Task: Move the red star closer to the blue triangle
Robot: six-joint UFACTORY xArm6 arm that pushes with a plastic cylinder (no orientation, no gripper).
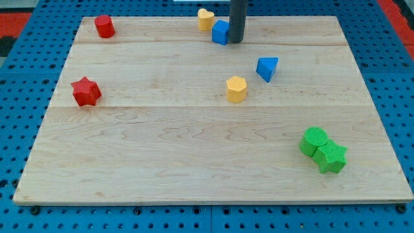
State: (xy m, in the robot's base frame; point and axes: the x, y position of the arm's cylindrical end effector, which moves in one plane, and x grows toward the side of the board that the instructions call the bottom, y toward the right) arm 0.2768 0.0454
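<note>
Inspection of the wooden board point(194, 175), read from left to right.

Far left corner: one red block point(104, 26), roughly cylindrical or hexagonal, standing alone. Nearer and slightly further left: the red star point(85, 91), resting flat at mid-depth near the left edge, nothing touching it.

Centre, far edge: a yellow heart-shaped block point(206, 19), and just beside it to the right a blue cube point(221, 32). The two sit very close; contact cannot be confirmed. The dark rod descends at the cube's right side, and its tip point(236, 41) is against or just beside that cube's right face. The rod carries no jaws and has hold of nothing; it merely stands next to the cube.

Centre, mid-depth: a yellow hexagonal block point(237, 88). Right of it and slightly further back: the blue triangle point(266, 68), apart from the yellow block.

The red star and blue triangle lie well apart, with most of the board's width between them. The tip is far from the star and nearer the triangle.

Near right: a green round block point(314, 141) touching a green star point(332, 157).
</note>
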